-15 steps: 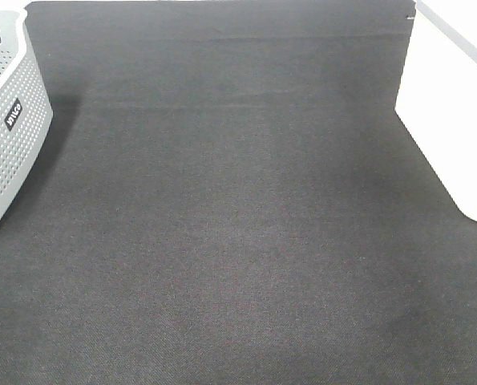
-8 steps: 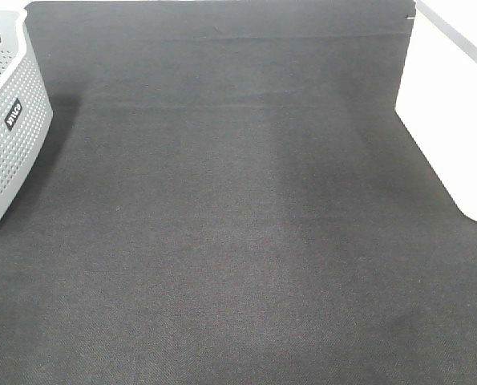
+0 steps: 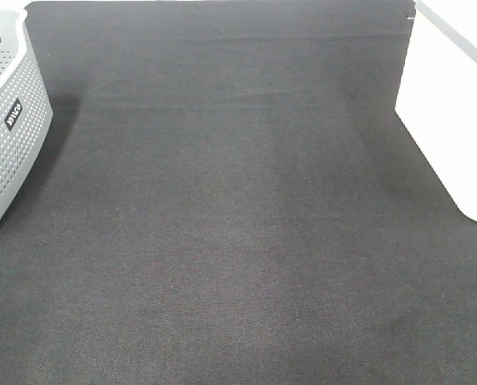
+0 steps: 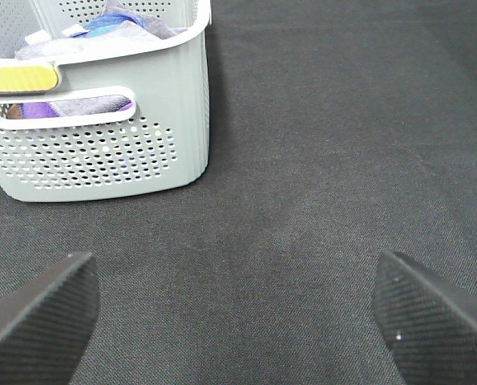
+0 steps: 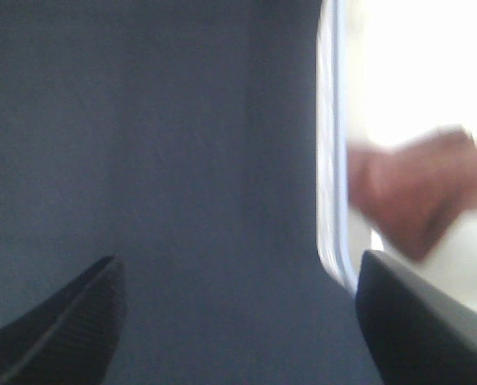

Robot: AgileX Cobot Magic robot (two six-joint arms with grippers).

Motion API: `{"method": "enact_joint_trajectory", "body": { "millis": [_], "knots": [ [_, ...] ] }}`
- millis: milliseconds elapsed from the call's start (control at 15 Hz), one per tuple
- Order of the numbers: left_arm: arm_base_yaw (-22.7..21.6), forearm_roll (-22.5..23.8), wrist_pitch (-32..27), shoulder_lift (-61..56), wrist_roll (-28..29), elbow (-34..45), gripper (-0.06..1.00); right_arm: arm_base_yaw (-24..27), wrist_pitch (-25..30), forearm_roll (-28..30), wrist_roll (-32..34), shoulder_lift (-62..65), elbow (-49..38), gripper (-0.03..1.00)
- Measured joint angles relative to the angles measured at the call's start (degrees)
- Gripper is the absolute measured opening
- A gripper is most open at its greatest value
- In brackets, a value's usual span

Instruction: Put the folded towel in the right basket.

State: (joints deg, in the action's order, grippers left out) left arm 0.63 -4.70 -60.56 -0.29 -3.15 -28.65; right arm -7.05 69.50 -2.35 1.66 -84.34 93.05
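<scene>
The black table (image 3: 238, 241) lies bare across its whole middle, and neither arm reaches into the high view. At its left edge stands a grey perforated basket (image 3: 10, 120), and the left wrist camera shows bits of purple and blue cloth (image 4: 102, 28) piled inside it. At the right edge sits a white container (image 3: 454, 136), washed out by glare, which I take to be the right basket. The folded towel itself I cannot find anywhere; it may be inside that white container, but the glare hides it. In the right wrist view a blurred, pinkish-brown shape (image 5: 414, 200) shows over the white area; it could be a person's hand, though I cannot be sure. The left claw (image 4: 238, 313) hangs spread wide over the table near the grey basket, holding nothing. The right claw (image 5: 238, 313) is likewise wide apart and empty, just beside the white rim. To my eye the task is either finished or waiting on a towel; the next move depends on one appearing within reach.
</scene>
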Motion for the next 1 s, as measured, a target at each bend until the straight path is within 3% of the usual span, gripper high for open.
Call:
{"method": "enact_joint_trajectory", "body": {
  "millis": [467,733,1000],
  "knots": [
    [0.0,0.0,0.0,0.0,0.0,0.0,0.88,0.0,0.06,1.2,0.97,27.67,-43.14,0.74],
    [0.0,0.0,0.0,0.0,0.0,0.0,0.88,0.0,-2.52,1.2,0.52,43.09,-57.98,0.74],
    [0.0,0.0,0.0,0.0,0.0,0.0,0.88,0.0,-7.56,1.2,-1.38,57.93,-63.66,0.74]
  ]
}}
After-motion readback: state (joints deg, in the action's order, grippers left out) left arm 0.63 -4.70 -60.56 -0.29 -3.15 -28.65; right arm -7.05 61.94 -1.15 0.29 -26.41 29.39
